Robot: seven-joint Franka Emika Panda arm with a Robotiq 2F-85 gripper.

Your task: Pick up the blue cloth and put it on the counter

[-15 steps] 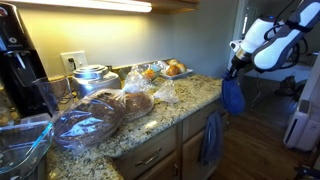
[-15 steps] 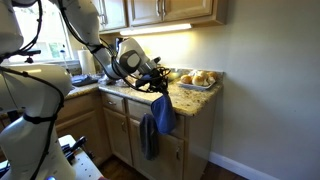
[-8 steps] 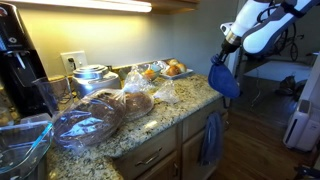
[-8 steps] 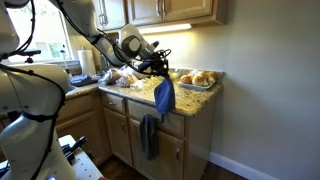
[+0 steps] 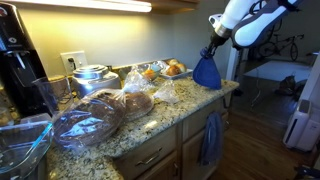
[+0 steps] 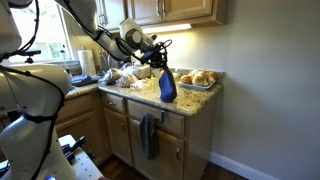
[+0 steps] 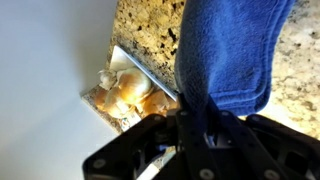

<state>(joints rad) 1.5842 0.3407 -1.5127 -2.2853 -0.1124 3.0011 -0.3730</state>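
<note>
Blue cloth (image 5: 207, 72): hangs limp from gripper (image 5: 212, 51), jaws clamped on its top fold, over counter (image 5: 186, 103) end corner; apparently just clear of the granite.

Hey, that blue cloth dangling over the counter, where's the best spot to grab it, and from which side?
Grab its bunched top end, coming from above. The blue cloth hangs limp and narrows to a point at the top, which is where the gripper pinches it. That leaves the wide lower end loose over the counter.
</note>
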